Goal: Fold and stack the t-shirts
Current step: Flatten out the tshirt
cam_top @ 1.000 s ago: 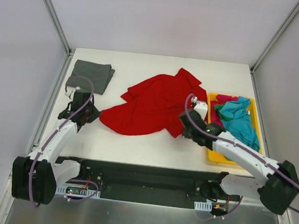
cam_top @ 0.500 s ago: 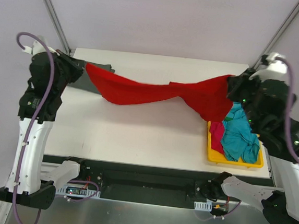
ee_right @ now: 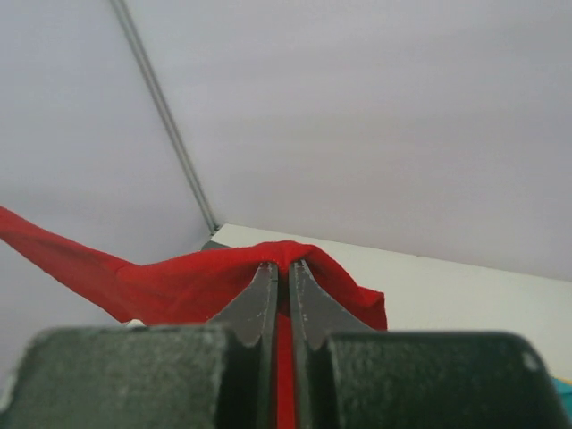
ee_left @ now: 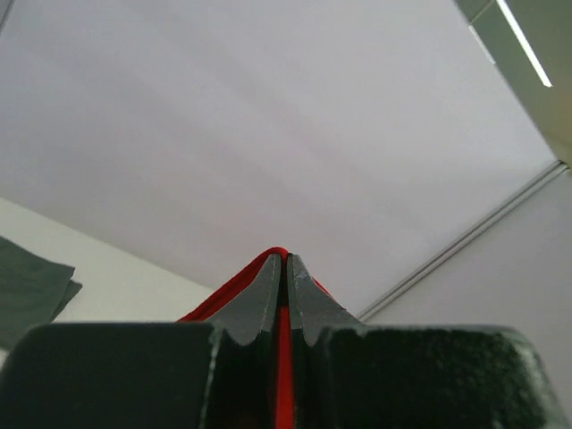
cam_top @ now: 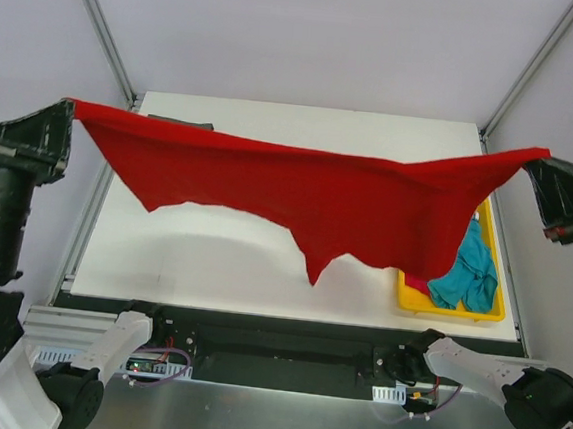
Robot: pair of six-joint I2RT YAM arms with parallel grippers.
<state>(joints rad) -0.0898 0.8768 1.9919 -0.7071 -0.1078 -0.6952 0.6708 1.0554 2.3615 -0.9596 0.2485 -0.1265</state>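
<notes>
Aloft, taut red t-shirt (cam_top: 368, 202) over table (cam_top: 212, 263)

Pretty plain setup: pale lilac-grey wall panels (cam_top: 312, 36) box in a white rectangular tabletop (cam_top: 221, 269), with slim grey metal frame bars (cam_top: 105, 33) running up the back corners. There's a brushed steel sheet (cam_top: 278, 425) along the near edge and one long ceiling strip light (ee_left: 523, 40) overhead.

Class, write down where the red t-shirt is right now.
In the top view the red t-shirt hangs stretched above the table, left end in the left tool, right end in the right tool over the yellow tray.
</notes>
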